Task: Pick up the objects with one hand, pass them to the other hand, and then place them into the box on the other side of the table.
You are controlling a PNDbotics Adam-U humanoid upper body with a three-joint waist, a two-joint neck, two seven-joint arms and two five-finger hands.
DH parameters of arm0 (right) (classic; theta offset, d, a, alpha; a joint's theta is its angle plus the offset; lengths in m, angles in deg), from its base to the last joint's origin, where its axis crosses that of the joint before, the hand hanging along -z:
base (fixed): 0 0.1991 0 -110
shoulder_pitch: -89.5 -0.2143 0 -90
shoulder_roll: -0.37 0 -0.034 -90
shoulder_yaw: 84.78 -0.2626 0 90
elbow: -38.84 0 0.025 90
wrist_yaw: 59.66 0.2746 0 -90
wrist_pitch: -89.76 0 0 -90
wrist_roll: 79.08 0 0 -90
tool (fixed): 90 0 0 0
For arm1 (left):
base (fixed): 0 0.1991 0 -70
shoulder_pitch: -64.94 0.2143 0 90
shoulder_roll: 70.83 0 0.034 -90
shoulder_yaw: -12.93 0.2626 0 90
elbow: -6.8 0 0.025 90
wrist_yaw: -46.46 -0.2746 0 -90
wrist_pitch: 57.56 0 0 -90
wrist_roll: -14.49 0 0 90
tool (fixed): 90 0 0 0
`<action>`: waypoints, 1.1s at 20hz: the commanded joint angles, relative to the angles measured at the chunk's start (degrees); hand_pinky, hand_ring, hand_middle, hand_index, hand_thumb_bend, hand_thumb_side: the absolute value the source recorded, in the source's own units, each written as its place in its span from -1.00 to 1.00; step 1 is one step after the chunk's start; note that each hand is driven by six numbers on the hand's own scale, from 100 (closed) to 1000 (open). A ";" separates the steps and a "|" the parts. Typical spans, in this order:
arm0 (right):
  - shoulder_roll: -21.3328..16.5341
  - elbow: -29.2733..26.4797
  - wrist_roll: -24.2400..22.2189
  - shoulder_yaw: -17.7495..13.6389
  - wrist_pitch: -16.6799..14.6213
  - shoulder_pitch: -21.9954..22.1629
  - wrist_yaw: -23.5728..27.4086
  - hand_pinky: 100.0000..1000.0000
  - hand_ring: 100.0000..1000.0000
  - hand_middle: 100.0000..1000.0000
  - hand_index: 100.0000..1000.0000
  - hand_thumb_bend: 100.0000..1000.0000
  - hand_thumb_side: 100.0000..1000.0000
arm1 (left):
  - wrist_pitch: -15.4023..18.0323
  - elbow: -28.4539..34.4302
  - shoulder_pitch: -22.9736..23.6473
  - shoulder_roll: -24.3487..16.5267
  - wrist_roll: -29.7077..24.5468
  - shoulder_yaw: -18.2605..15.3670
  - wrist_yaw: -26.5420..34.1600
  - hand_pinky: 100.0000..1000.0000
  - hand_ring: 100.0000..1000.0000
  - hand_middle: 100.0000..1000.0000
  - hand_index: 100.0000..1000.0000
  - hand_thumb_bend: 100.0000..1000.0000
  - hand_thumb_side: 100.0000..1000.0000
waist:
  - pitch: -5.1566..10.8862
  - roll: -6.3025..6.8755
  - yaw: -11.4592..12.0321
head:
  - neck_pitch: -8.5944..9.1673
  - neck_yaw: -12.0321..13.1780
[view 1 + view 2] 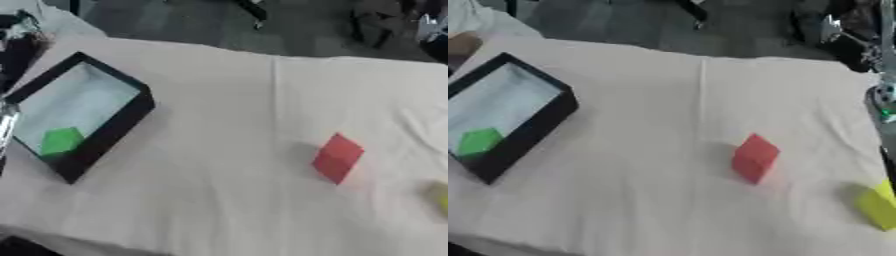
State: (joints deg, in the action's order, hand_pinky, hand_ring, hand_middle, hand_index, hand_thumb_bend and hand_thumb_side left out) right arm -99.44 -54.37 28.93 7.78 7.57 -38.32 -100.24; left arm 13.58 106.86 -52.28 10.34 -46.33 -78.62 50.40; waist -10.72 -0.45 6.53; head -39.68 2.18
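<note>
Table (227,200) covered w/ beige cloth, a crease running down the middle. From my head cam it sits a bit askew.

Box (112,131): black walls, pale inside, on the left side of the table, turned at an angle. Green block (59,141) lies inside it, in the near corner, close to the near wall.

Red block (754,157): on the cloth right of centre, sitting flat on a face, turned at an angle, shadow to its left. Well apart from the box.

Yellow block (878,206): near the right edge of the table, nearer to me than the red one; only partly in the left eye view, clearer in the right eye view. Not touching the red block.

Hands: I can't make out either one as a hand. Some dark and silver arm hardware shows at the far left edge in left eye view and at the far right edge in right eye view, but no fingers visible, so open/closed — can't tell. Nothing is touching any block.
</note>
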 commanded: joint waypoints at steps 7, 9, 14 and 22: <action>-7.03 3.05 -18.64 -2.36 5.31 -2.62 12.13 0.71 0.65 0.68 0.83 -1.00 0.15 | 6.42 8.15 1.78 4.33 -3.37 1.08 7.08 0.44 0.76 0.61 0.54 -0.90 0.21 | 1.07 -0.93 -0.30 | -0.65 -4.22; -9.16 4.91 -24.84 -3.21 5.63 -2.98 13.84 0.70 0.65 0.65 0.81 -1.00 0.04 | 6.45 8.41 2.36 5.03 -4.22 1.22 6.94 0.44 0.76 0.62 0.54 -0.88 0.20 | 1.17 -1.24 -0.53 | -0.87 -4.91; -14.27 8.44 -39.99 -4.62 4.75 -3.04 11.01 0.70 0.68 0.64 0.77 -1.00 0.07 | 6.98 8.39 3.32 5.89 -5.81 1.53 6.51 0.45 0.78 0.66 0.57 -0.84 0.21 | 1.45 -1.89 -1.13 | -0.73 -5.86; -20.56 16.15 -57.46 -4.64 0.22 -2.19 8.26 0.76 0.81 0.75 0.84 -1.00 0.12 | 9.07 7.98 4.29 5.52 -9.19 1.96 4.21 0.47 0.83 0.78 0.66 -0.82 0.19 | 1.92 -2.50 -1.98 | -0.32 -5.88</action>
State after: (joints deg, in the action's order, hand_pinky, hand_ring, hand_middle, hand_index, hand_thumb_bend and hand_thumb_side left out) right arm -116.65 -38.88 -26.27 3.71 8.58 -39.78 -91.53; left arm 22.30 114.06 -47.58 16.97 -54.85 -76.62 55.23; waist -10.71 -2.19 4.61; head -40.22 -3.62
